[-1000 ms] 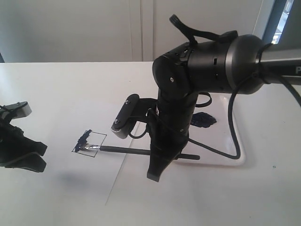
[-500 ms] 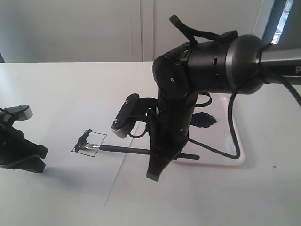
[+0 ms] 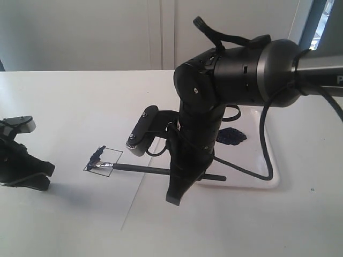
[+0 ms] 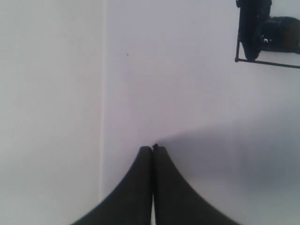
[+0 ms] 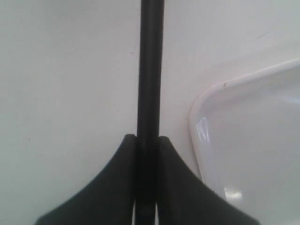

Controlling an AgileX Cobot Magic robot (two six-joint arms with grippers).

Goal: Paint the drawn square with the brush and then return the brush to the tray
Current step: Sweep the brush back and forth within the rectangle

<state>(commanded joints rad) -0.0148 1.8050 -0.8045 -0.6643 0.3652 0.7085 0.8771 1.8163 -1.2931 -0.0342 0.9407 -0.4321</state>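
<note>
The drawn square (image 3: 103,160) is a small black outline on the white paper, smeared with dark paint at its far corner. The brush (image 3: 144,170) lies nearly level, its silver ferrule and tip inside the square. My right gripper (image 3: 177,195) is shut on the brush's black handle (image 5: 151,70), pointing down beside the tray (image 3: 272,174). The tray's rounded white corner (image 5: 206,96) shows close to the right gripper (image 5: 150,138). My left gripper (image 3: 47,176) sits raised at the left, away from the square. Its fingers meet with nothing between them (image 4: 153,147).
A dark paint blob (image 3: 231,136) lies in the tray behind the right arm. The paper's edge (image 3: 133,206) runs diagonally toward the front. The right arm's bulk and its cable (image 3: 265,155) hang over the tray. The left wrist view catches the brush (image 4: 272,64) in the distance.
The brush tip has stayed put within the square. The left gripper has barely moved at the left edge. The right arm has barely moved.
</note>
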